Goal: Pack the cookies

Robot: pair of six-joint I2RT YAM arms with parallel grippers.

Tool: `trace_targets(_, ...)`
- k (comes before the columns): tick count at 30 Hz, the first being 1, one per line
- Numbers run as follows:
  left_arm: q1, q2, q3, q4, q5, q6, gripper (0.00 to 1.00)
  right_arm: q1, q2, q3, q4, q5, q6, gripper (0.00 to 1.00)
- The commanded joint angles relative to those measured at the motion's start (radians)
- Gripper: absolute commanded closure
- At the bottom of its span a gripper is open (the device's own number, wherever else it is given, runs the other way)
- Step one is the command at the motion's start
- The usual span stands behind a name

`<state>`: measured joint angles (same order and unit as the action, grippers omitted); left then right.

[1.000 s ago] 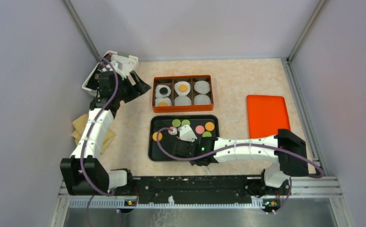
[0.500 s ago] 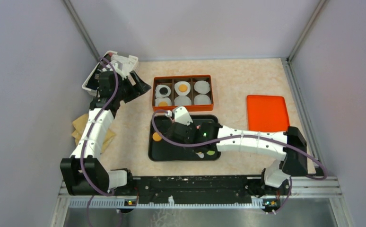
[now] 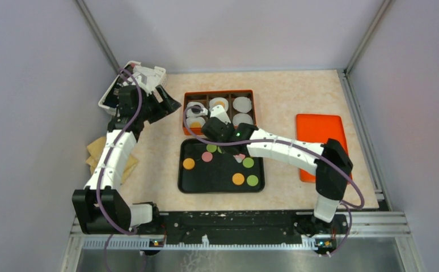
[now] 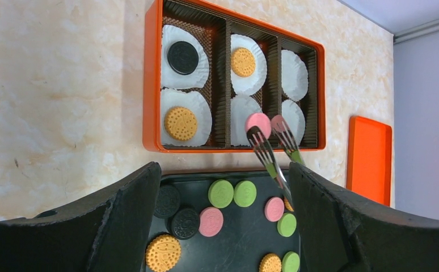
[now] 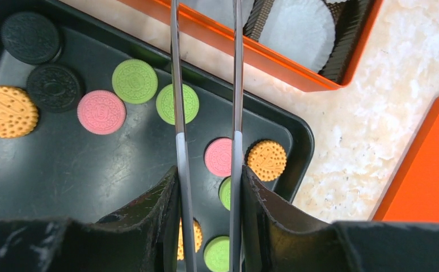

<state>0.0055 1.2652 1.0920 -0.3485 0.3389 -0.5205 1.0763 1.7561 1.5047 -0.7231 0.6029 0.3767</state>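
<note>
Cookies (image 5: pixel 135 81) update, anyone? Where are they sitting right now? (dan_r)

Most of the cookies are loose on the black tray (image 5: pixel 64 170) toward the front of the desk (image 3: pixel 296 96). There are greens, pinks and oranges, plus two black ones in its far left corner. Three more are in the orange box (image 4: pixel 152 85) just behind the tray, each on a white paper liner (image 4: pixel 294 73). That's a black cookie (image 4: pixel 182 57) back left, an orange cookie (image 4: pixel 243 62) back middle, and another orange one front left. (kite)

And the arms? (dan_r)

Right jaws are pinching a pair of long metal tongs (image 5: pixel 178 113), with both fingers (image 5: pixel 143 238) pressed against the tong legs. The tongs reach over the tray's far edge into the box, and there's a pink cookie (image 4: pixel 258 122) at their tips, over the front middle liner. Can't tell if it's touching the paper or hanging just above it. Left jaws are spread wide with nothing between them, hovering off the left end of the box. (kite)

Anything else on there? (dan_r)

A flat orange lid (image 3: pixel 313 130) lies to the right of the box, and the right arm crosses its near right corner. There's a white plastic thing (image 3: pixel 148 73) in the back left corner and some tan sheets (image 3: pixel 95 150) by the left wall. (kite)
</note>
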Motion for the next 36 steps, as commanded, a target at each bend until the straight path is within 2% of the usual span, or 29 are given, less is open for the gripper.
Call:
trace_targets(1,-0.001,0.006,0.037,0.020,-0.006,0.019,0.11,-0.034,0.049,0.063,0.080,-0.028,-0.043,1.00)
trace_targets(16,-0.001,0.032,0.036,0.028,-0.006,0.020,0.11,-0.070,0.117,0.048,0.097,-0.077,-0.051,1.00)
trace_targets(20,-0.002,0.028,0.035,0.029,0.002,0.028,0.10,-0.070,0.136,0.060,0.062,-0.069,-0.039,0.78)
trace_targets(23,-0.002,0.030,0.040,0.030,0.019,0.034,0.10,-0.070,0.135,0.057,0.057,-0.067,-0.028,0.74)
trace_targets(24,-0.002,0.027,0.039,0.029,0.019,0.034,0.10,-0.070,0.130,0.056,0.058,-0.065,-0.022,0.69)
trace_targets(28,-0.002,0.020,0.040,0.030,0.013,0.037,0.10,-0.069,0.104,0.049,0.065,-0.063,-0.014,0.68)
trace_targets(30,-0.002,0.017,0.040,0.031,0.014,0.037,0.10,-0.069,0.092,0.048,0.064,-0.058,-0.009,0.63)
trace_targets(34,-0.001,0.018,0.038,0.030,0.019,0.037,0.10,-0.070,0.072,0.048,0.063,-0.053,-0.004,0.63)
trace_targets(36,-0.001,0.016,0.039,0.031,0.022,0.039,0.10,-0.070,0.066,0.053,0.054,-0.048,0.003,0.58)
